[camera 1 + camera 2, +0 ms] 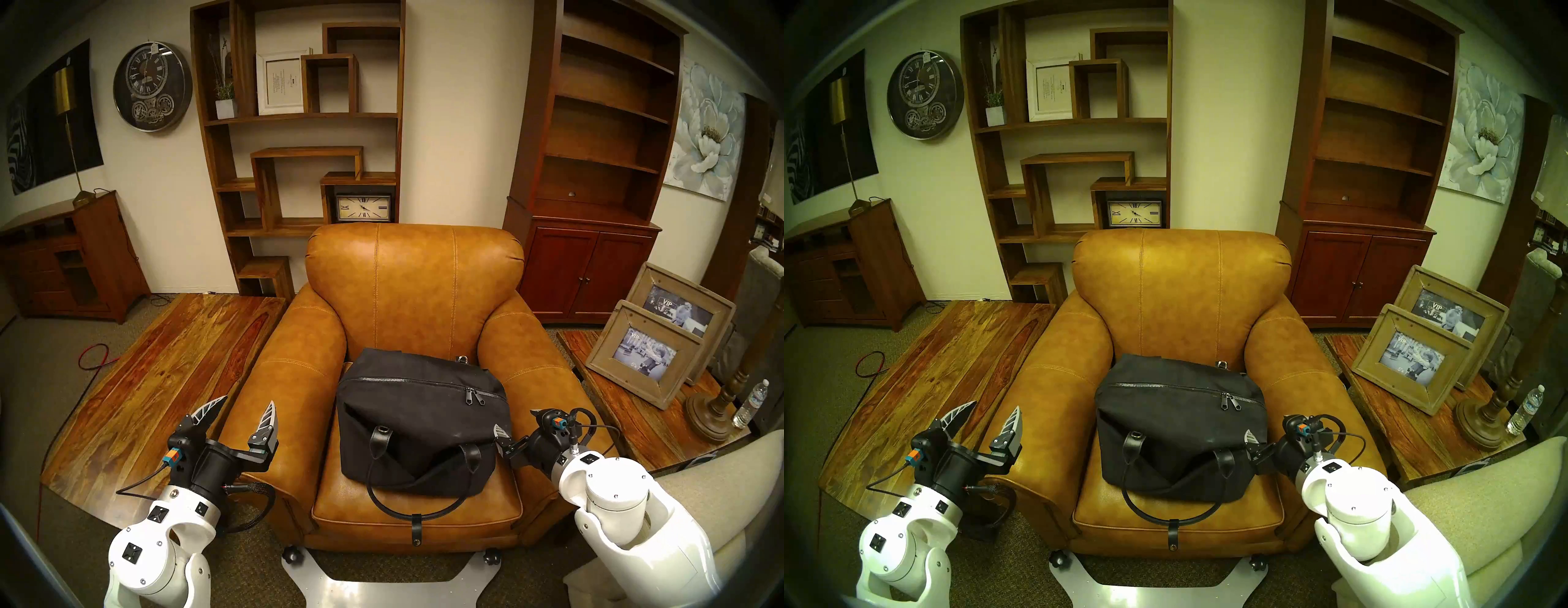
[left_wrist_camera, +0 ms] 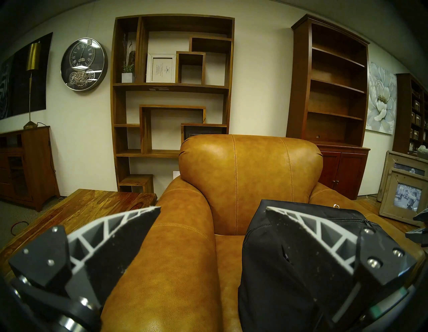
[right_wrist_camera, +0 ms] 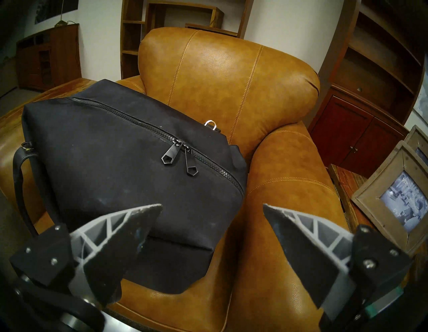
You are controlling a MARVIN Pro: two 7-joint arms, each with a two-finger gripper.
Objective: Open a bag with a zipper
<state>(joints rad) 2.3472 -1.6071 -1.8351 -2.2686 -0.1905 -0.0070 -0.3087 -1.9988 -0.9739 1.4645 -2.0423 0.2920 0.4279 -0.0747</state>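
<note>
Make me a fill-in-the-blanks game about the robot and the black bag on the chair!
1. The black bag sits on a brown leather ____.
2. The zipper on top is fully ____.
3. The zipper has ____ pull tabs hanging side by side.
4. Both the left hand and the right hand are ____ and hold nothing.

Missing words: armchair; closed; two; open

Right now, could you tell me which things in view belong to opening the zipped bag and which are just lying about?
Belongs to the job:
- bag on the armchair
- zipper, shut
- pull tabs
- right gripper, open
- left gripper, open

Just lying about:
- picture frames
- water bottle
- wall clock
- bookshelves
</note>
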